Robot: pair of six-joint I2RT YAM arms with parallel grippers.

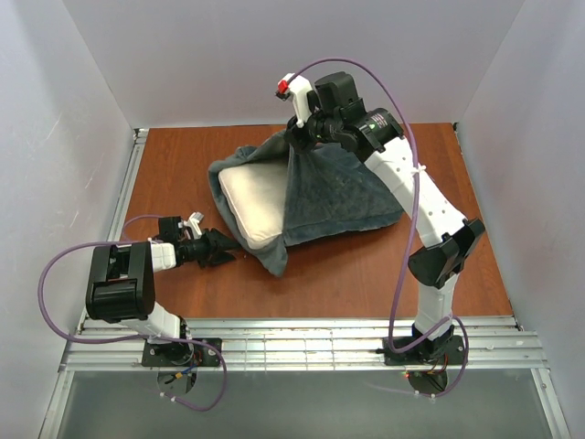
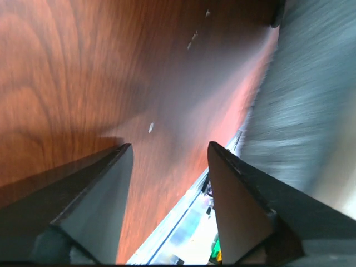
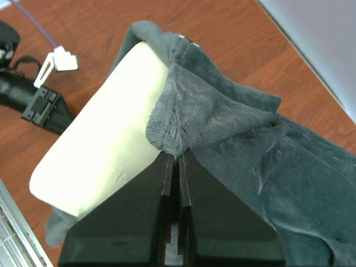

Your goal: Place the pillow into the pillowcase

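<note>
The cream pillow [image 1: 254, 204] lies on the table, partly inside the grey-teal pillowcase [image 1: 334, 192]; its left end sticks out of the opening. My right gripper [image 1: 297, 135] is shut on the pillowcase's upper edge and holds it lifted above the pillow. In the right wrist view the fabric [image 3: 222, 133] is pinched at the jaw tips [image 3: 176, 156], with the pillow [image 3: 105, 139] below left. My left gripper [image 1: 219, 249] is open and empty, low over the table just left of the pillowcase's near corner. In the left wrist view its fingers [image 2: 167, 150] stand apart over bare wood, grey fabric [image 2: 311, 94] at right.
The brown wooden table [image 1: 366, 265] is enclosed by white walls on three sides. A metal rail [image 1: 302, 343] runs along the near edge, where both arm bases are bolted. Purple cables loop from each arm.
</note>
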